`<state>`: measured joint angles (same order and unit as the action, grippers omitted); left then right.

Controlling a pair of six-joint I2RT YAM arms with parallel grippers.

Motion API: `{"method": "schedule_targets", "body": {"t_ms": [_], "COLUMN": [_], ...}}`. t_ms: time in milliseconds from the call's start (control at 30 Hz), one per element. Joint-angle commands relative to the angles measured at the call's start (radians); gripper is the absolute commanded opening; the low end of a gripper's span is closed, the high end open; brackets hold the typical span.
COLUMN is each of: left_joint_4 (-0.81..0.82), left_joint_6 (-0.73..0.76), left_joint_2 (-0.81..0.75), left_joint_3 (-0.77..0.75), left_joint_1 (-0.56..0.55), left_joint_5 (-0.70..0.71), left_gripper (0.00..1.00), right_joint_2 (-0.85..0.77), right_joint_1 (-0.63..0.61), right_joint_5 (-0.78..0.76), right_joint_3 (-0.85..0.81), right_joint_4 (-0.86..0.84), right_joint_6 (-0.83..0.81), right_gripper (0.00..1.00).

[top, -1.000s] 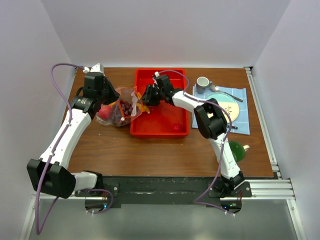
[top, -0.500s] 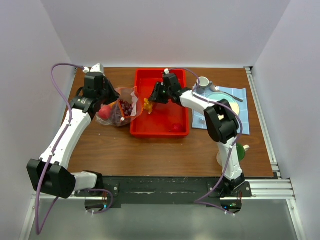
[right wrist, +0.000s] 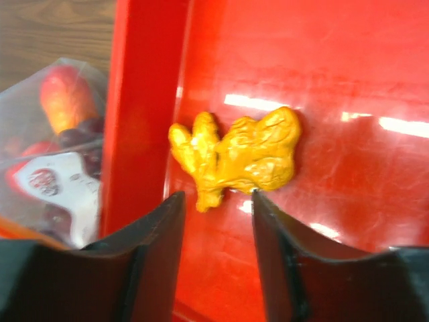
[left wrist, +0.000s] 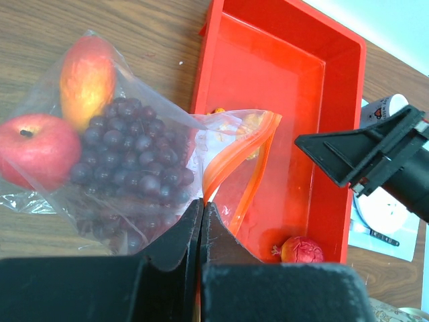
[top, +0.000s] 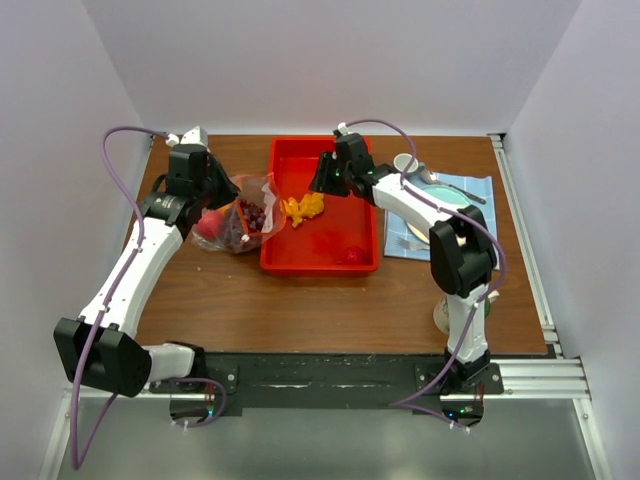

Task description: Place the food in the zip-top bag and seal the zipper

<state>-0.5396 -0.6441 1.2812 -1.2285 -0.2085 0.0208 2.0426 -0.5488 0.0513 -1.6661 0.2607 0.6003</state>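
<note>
Looking down at the wooden table (top: 300, 300): a red tray (top: 320, 266) sits mid-table toward the back. A blue mat (top: 490, 235) lies to its right, carrying a plate (top: 452, 205), with a white mug (top: 405, 168) at the mat's back corner.

Left gripper (left wrist: 201, 231) reaches in from the table's left side. Its jaws are clenched tight on the near lip of the zip-top bag (left wrist: 144, 194), right where the zipper (left wrist: 234, 164) runs down to them. The bag lies on the wood just left of the tray. Its mouth gapes and is turned toward the tray, the far corner showing against the tray's left wall.

Right gripper (right wrist: 211, 228) hangs over the tray's left half, fingers parted, nothing between them.

Inside the bag:
- a dark grape bunch (left wrist: 127, 161)
- a red apple (left wrist: 37, 151)
- an orange-red fruit (left wrist: 87, 74)

In the tray:
- The yellow-orange cluster (right wrist: 238, 157) lies on the floor beside the left wall, just ahead of the right fingertips and newly let go.
- A round red fruit (left wrist: 301, 249) rests near the tray's near right corner.
</note>
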Motion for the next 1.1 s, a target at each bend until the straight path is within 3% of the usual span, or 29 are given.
{"method": "schedule_targets", "body": {"t_ms": [0,133,533,1067], "left_joint_4": [0.063,0.058,0.049,0.064], "left_joint_6": [-0.014,-0.012,-0.008,-0.023], "left_joint_2": [-0.025,-0.029,-0.033,-0.019], "left_joint_3": [0.001,0.000,-0.006,0.003], "left_joint_1": [0.009,0.009,0.009,0.009], "left_joint_5": [-0.016,-0.016,-0.010,-0.016], "left_gripper": [0.00,0.00,0.00,0.00], "right_joint_2": [0.066,0.151,0.294,0.300], "right_joint_1": [0.016,0.035,0.090,0.073], "right_joint_5": [0.000,0.033,0.208,0.295], "right_joint_3": [-0.079,-0.164,-0.235,-0.116], "right_joint_4": [0.051,0.055,-0.054,-0.090], "right_joint_6": [-0.091,-0.170,-0.154,-0.197], "right_gripper": [0.64,0.76,0.77,0.85]}}
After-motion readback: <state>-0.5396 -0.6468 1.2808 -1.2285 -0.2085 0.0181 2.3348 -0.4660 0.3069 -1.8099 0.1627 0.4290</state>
